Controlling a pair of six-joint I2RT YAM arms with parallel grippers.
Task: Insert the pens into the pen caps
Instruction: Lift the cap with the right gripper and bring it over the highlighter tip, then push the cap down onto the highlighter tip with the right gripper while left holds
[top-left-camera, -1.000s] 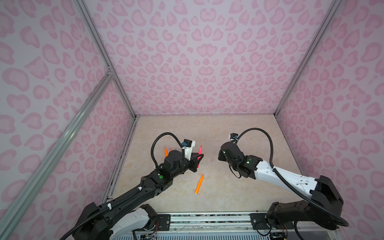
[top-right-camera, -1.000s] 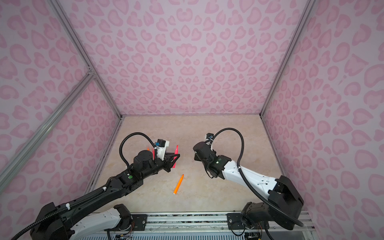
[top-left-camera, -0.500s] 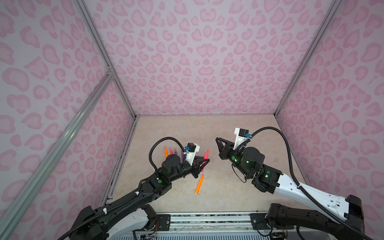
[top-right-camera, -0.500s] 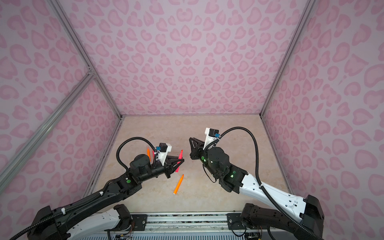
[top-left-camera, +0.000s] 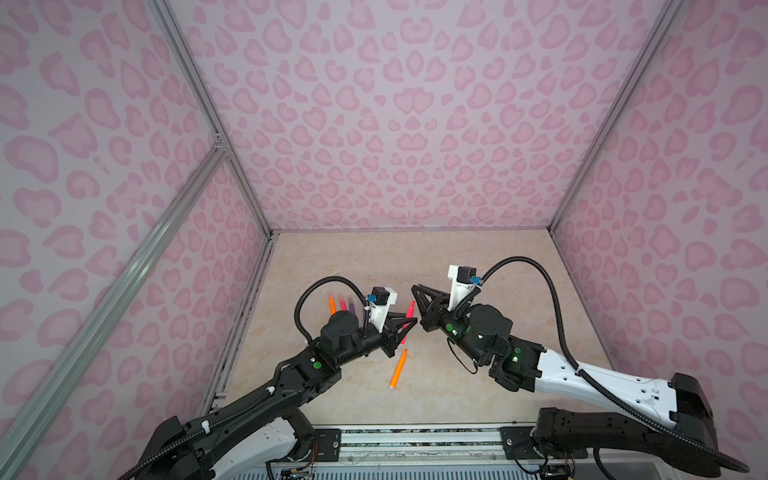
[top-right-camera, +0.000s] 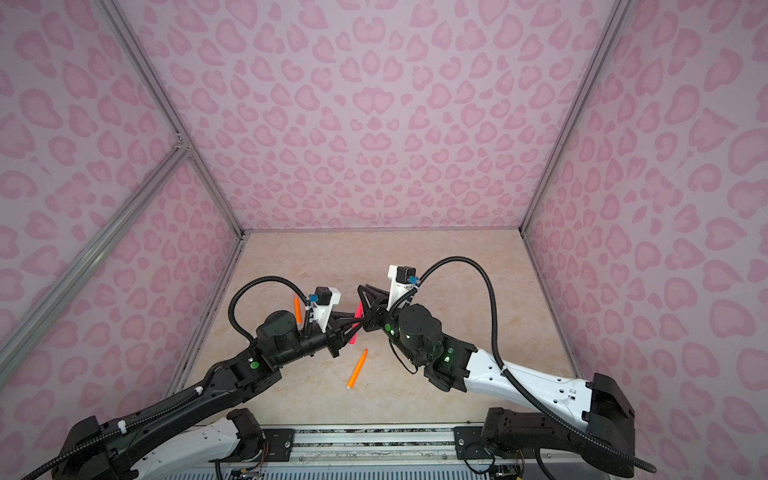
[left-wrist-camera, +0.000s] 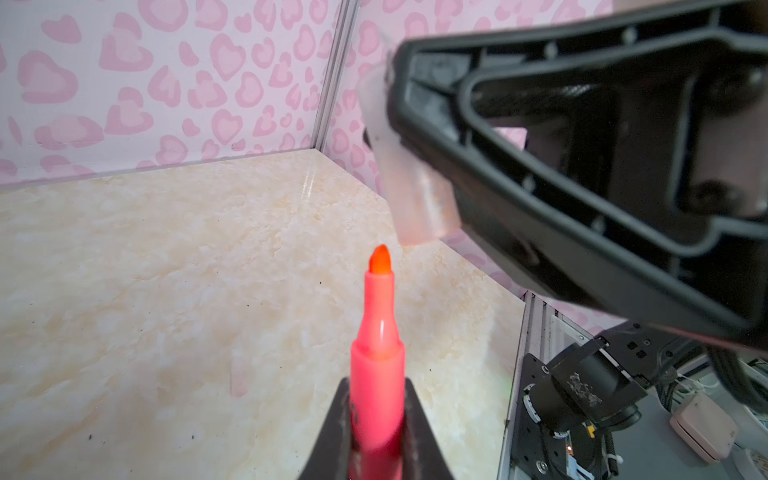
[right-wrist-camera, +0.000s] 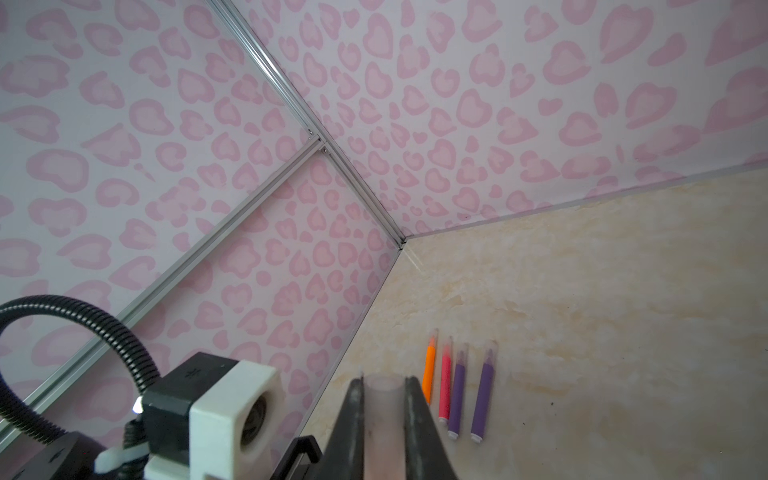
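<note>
Now my left gripper (left-wrist-camera: 376, 392) is pinching the pink pen (left-wrist-camera: 378, 353), my right gripper (right-wrist-camera: 383, 382) a cap (left-wrist-camera: 411, 195) (four capped pens (right-wrist-camera: 458, 388) far left, orange pen (top-left-camera: 398, 369) waiting).

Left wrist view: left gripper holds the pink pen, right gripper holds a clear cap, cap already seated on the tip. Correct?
Not seated: the left wrist view shows the pink pen with a bare tip, the clear cap apart from it. The left gripper holds the pen, the right gripper the cap.

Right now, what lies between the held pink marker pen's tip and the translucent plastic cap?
Nothing: the left wrist view shows a bare gap between the pink marker pen tip and the translucent plastic cap.
</note>
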